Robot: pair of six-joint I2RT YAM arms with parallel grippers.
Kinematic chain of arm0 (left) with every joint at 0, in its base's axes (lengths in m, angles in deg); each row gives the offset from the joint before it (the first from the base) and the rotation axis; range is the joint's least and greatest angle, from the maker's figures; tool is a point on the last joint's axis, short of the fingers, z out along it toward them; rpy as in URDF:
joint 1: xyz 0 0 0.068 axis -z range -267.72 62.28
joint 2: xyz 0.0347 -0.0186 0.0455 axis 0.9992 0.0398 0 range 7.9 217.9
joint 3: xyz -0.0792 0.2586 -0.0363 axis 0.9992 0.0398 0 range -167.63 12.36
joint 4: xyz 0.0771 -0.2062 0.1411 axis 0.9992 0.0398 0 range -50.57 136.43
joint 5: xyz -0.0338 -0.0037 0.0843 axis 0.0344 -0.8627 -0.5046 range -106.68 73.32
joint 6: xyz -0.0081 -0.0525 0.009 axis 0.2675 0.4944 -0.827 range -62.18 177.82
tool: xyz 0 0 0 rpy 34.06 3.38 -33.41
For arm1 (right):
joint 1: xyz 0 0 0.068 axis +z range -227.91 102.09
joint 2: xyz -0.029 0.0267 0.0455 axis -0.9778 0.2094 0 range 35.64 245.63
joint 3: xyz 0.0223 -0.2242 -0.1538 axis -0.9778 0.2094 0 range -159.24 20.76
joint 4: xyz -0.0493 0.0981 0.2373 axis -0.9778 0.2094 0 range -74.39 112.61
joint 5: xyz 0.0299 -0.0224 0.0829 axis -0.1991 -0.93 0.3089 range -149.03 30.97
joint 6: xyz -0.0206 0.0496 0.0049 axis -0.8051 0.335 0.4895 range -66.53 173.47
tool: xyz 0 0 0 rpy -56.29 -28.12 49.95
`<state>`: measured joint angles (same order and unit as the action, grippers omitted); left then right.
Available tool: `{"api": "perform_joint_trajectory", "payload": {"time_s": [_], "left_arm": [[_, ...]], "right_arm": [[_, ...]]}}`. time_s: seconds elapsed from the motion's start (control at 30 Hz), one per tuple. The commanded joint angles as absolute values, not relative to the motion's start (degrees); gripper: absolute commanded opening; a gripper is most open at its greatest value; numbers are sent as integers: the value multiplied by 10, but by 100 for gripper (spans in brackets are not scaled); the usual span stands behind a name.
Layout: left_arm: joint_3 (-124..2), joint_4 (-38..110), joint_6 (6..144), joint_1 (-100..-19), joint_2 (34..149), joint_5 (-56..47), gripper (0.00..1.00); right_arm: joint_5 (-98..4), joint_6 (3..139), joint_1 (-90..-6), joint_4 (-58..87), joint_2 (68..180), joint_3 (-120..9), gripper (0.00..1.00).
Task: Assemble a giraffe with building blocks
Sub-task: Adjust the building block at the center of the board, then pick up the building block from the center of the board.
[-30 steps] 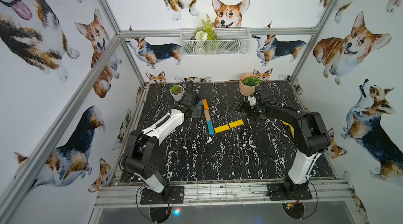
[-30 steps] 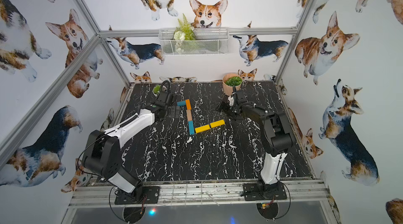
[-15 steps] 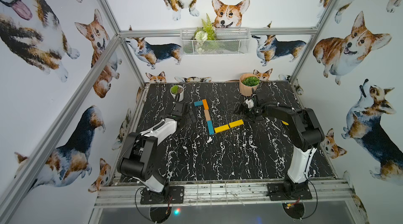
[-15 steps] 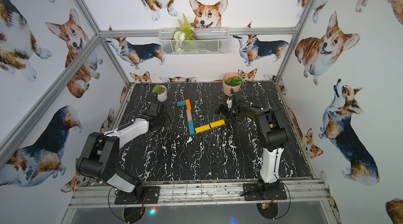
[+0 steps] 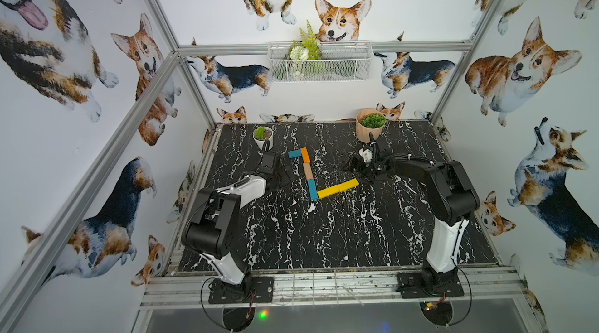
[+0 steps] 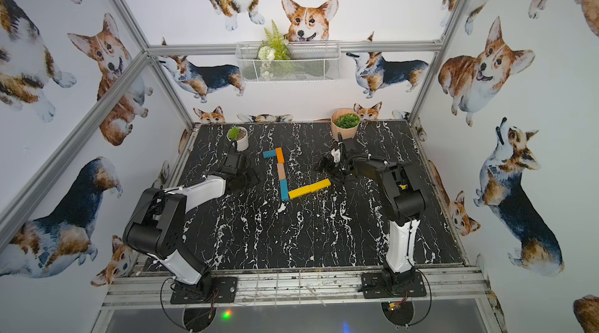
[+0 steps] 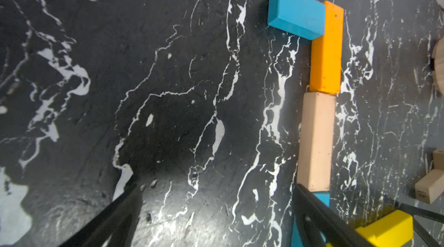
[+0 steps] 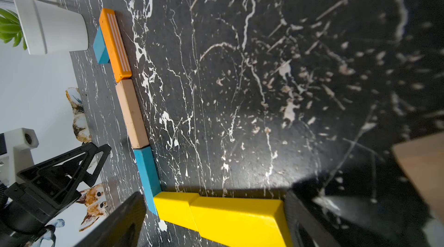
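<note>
The giraffe lies flat on the black marble table (image 5: 324, 234). Its teal head (image 5: 294, 154) (image 7: 295, 11) joins a neck of orange block (image 5: 305, 154), tan block (image 5: 307, 170) and teal block (image 5: 312, 189). Two yellow blocks (image 5: 338, 188) (image 8: 223, 214) run end to end as the body. My left gripper (image 5: 281, 178) (image 7: 216, 209) is open with bare table between its fingers, just left of the neck. My right gripper (image 5: 359, 171) (image 8: 211, 221) is open at the body's free end, and the yellow blocks show between its fingers. Loose tan blocks (image 7: 430, 188) lie right of the neck.
A white plant pot (image 5: 263, 138) stands at the back left and a peach plant pot (image 5: 369, 127) at the back right, just behind my right wrist. A wire basket (image 5: 319, 62) hangs on the rear wall. Printed walls close in three sides.
My left gripper has drawn back from the teal head toward the front, beside the lower neck. My right gripper has shifted slightly left and forward toward the yellow body.
</note>
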<state>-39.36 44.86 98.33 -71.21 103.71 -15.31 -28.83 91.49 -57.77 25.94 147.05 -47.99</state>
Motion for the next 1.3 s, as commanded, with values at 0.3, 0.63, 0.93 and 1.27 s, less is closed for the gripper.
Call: {"api": "perform_joint_trajectory", "payload": {"time_s": [0.3,0.63,0.93,1.27], "left_arm": [[-386,422,997,-713,1033,-154,100],[-315,285,976,-674,997,-156,100],[-278,297,871,-615,934,-276,100],[-273,293,875,-611,909,-259,100]], "right_arm": [[-311,963,-572,249,1455,-455,93],[-522,950,-606,494,1438,-577,85],[-596,1005,-608,569,1485,-650,79],[-675,1032,-582,603,1577,-741,77]]}}
